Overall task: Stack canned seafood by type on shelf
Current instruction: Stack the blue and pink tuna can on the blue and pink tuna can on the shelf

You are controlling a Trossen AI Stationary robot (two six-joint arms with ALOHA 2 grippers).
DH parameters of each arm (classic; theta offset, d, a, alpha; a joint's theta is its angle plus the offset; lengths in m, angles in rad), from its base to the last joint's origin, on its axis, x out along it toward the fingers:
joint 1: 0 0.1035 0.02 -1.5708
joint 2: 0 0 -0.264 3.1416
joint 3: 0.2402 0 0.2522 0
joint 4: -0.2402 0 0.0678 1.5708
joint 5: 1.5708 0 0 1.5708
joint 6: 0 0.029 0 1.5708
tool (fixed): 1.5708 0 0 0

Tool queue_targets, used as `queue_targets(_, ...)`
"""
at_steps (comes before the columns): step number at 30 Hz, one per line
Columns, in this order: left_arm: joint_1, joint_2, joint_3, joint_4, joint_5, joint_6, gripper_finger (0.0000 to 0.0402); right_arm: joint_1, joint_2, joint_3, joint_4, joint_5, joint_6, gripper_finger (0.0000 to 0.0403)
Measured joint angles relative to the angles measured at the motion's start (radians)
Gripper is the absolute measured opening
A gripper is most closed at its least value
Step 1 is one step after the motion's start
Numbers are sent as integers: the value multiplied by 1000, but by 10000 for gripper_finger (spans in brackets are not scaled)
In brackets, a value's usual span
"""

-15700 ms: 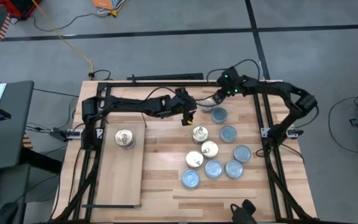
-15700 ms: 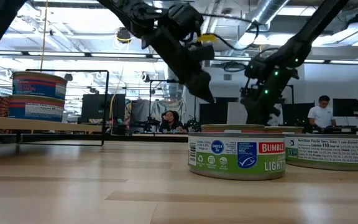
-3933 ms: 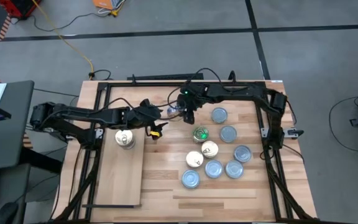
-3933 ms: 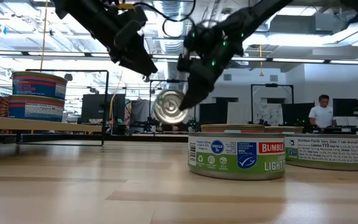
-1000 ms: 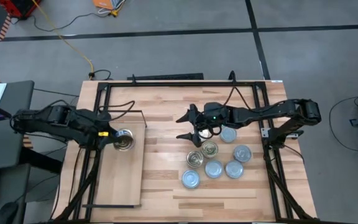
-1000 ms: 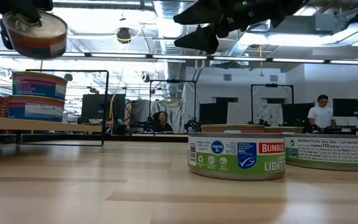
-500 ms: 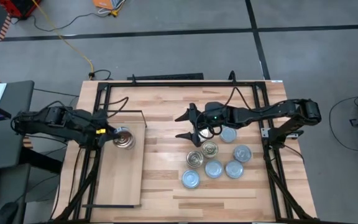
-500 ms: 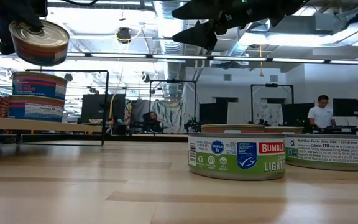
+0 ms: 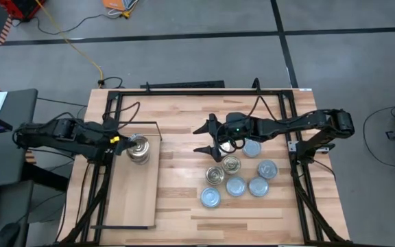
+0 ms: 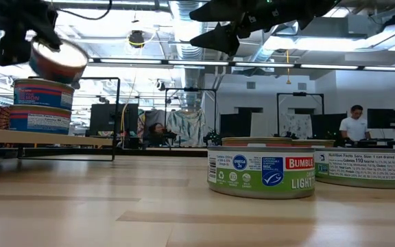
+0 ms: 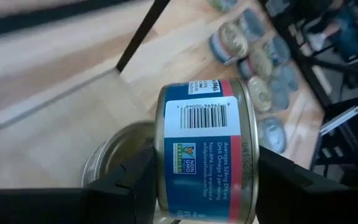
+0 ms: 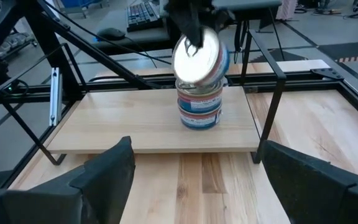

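Note:
A tin with a red-and-blue label hangs tilted just above a stack of two tins at the far end of the pale wooden shelf. My left gripper is shut on this tin. Whether it touches the stack does not show. My right gripper hovers open over the middle of the table, with nothing between its fingers. Just to its right, several gold-topped and blue-topped tins stand on the tabletop. My left gripper pinches the tin between its two fingers, one finger on each flat end. It comes from the table's left side, slanting down. The tin is lifted and tipped, with its lid partly on edge and its label wall facing the wrist camera.
A thin black wire frame stands at the shelf's far end, close behind the stack. Black rails run along both sides of the table. Bare tabletop lies between the shelf and the loose tins. A person stands in the room behind.
My left gripper has moved toward the stack and rolled its wrist. The tin it holds has come closer to the top of the stack and tipped further over.

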Motion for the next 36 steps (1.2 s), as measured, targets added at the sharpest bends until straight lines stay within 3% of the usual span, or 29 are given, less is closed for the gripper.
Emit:
queue_targets(13,0,1,-31,2,47,-58,197,0,0,0,-2,0,1,369)
queue_targets(26,0,3,-29,-16,75,19,275,0,0,0,-2,0,8,369)
queue_targets(36,0,3,-12,-108,105,49,288,0,1,1,-2,0,8,369)
